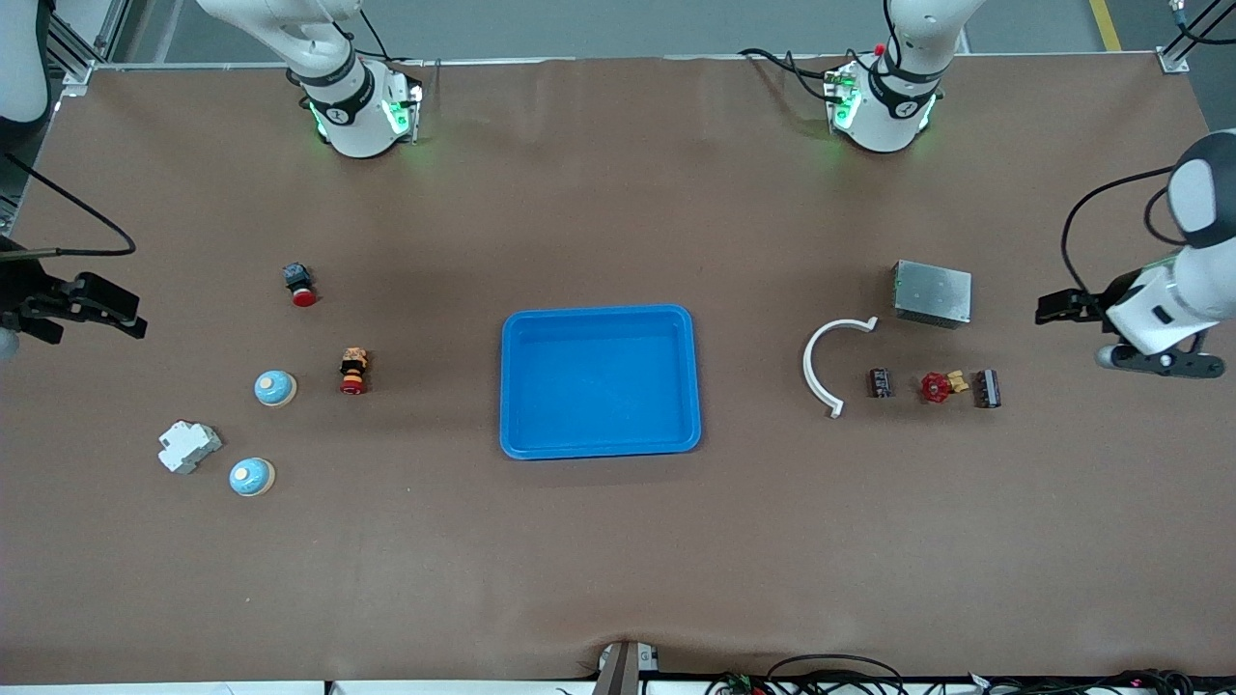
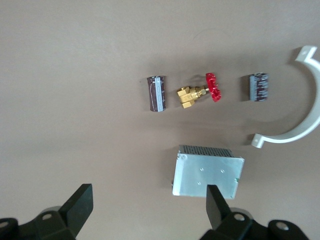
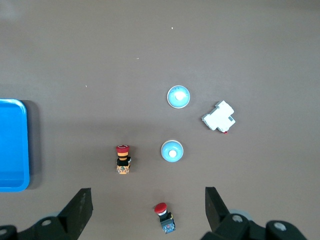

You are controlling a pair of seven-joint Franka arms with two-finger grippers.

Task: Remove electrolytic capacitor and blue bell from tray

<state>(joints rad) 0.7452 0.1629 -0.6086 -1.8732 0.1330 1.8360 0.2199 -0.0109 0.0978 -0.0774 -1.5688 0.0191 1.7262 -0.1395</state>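
Two light-blue bells (image 1: 275, 388) (image 1: 252, 477) sit near the right arm's end of the table; both show in the right wrist view (image 3: 172, 151) (image 3: 178, 96). Two dark capacitors (image 1: 880, 382) (image 1: 987, 388) lie near the left arm's end, either side of a red-handled brass valve (image 1: 937, 386); they show in the left wrist view (image 2: 156, 93) (image 2: 259, 87). The blue tray (image 1: 599, 454) sits mid-table, with nothing in it. My left gripper (image 1: 1057, 309) (image 2: 148, 207) hangs open and empty over the table beside the metal box. My right gripper (image 1: 92, 309) (image 3: 148, 210) hangs open and empty over its end of the table.
A metal box (image 1: 931, 293) and a white curved piece (image 1: 837, 405) lie near the capacitors. Two red push buttons (image 1: 300, 284) (image 1: 353, 372) and a white breaker (image 1: 189, 446) lie near the bells.
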